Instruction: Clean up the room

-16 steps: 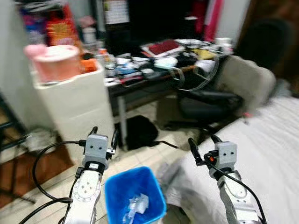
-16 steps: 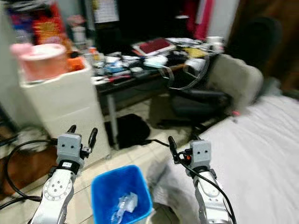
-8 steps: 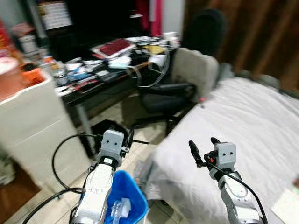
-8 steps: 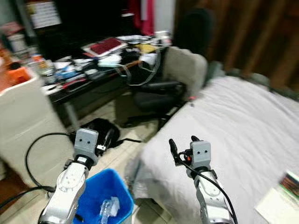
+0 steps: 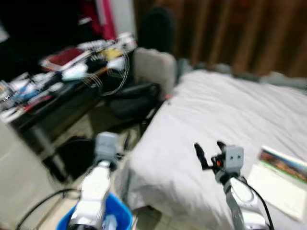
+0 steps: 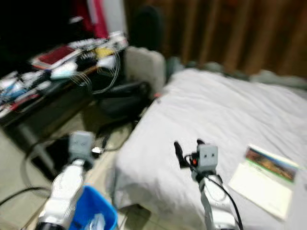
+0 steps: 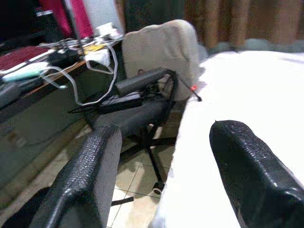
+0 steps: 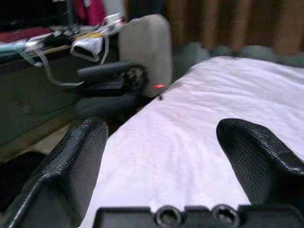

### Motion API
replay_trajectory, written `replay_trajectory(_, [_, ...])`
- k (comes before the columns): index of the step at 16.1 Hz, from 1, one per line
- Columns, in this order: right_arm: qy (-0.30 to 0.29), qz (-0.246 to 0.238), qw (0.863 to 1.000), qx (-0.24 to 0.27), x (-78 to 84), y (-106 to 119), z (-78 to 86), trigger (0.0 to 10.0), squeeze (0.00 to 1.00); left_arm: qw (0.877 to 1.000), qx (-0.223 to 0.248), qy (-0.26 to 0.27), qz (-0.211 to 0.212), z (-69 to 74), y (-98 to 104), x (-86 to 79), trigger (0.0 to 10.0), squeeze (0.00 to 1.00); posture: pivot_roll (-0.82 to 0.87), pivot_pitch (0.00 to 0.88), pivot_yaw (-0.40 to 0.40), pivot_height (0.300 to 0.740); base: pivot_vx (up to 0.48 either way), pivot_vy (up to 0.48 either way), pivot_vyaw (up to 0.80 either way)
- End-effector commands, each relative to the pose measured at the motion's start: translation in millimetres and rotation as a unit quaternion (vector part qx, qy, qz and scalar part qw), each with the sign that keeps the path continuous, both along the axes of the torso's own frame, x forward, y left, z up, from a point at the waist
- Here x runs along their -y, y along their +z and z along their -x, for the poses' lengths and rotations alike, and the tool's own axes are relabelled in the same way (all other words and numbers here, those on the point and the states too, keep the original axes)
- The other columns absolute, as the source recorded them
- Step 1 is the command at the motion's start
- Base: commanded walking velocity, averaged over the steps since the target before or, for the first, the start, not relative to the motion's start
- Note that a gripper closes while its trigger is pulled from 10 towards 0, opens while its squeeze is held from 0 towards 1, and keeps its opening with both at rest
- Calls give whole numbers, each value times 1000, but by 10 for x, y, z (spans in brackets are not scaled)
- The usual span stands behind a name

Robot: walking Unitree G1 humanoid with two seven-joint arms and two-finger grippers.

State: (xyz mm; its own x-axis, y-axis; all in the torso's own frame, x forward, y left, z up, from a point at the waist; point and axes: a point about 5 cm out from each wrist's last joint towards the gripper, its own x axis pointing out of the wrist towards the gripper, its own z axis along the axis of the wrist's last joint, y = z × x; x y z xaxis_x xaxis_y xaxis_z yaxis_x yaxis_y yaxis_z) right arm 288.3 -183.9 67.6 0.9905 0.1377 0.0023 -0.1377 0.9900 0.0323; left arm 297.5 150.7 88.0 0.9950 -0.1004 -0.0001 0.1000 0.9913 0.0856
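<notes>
Book (image 5: 280, 179) on the bed (image 6: 225, 110): approach squarely with your right end effector (image 5: 209, 151) (both end effectors (image 7: 161, 175) released, empty) before grasping.

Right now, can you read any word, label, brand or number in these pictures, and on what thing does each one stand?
None can be read.
Booklet on the white bed: a colour picture along its far edge, any print too blurred to read.
Items on the cluttered desk: blurred, no lettering can be made out.
Blue bin by the left hand: no label seen.
</notes>
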Motion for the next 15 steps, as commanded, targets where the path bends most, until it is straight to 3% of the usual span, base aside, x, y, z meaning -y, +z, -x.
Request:
replay_trajectory(1, [-9, 0, 1000, 1, 42, -11, 54, 10000, 0, 1000, -21, 6, 5, 58, -112, -6, 10000, 0, -4, 0, 48, 740, 0, 0, -769])
replay_trajectory(4, [0, 7, 1000, -4, 34, -28, 56, 10000, 0, 1000, -13, -8, -7, 46, -94, 66, 10000, 0, -4, 0, 47, 740, 0, 0, -773])
replay_trajectory(11, [22, 13, 1000, -12, 7, -23, 22, 10000, 0, 1000, -19, 4, -3, 28, -118, 31, 10000, 0, -15, 0, 48, 740, 0, 0, -774])
replay_trajectory(12, [30, 14, 999, -21, -1, -47, 27, 10000, 0, 1000, -18, 4, -18, 32, -118, 26, 10000, 0, -16, 0, 49, 740, 0, -465, 0])
replay_trajectory(15, [48, 14, 998, -28, -55, -70, 28, 10000, 0, 1000, -22, 17, -11, 1, -123, 17, 10000, 0, -17, 0, 50, 740, 0, -459, 0])
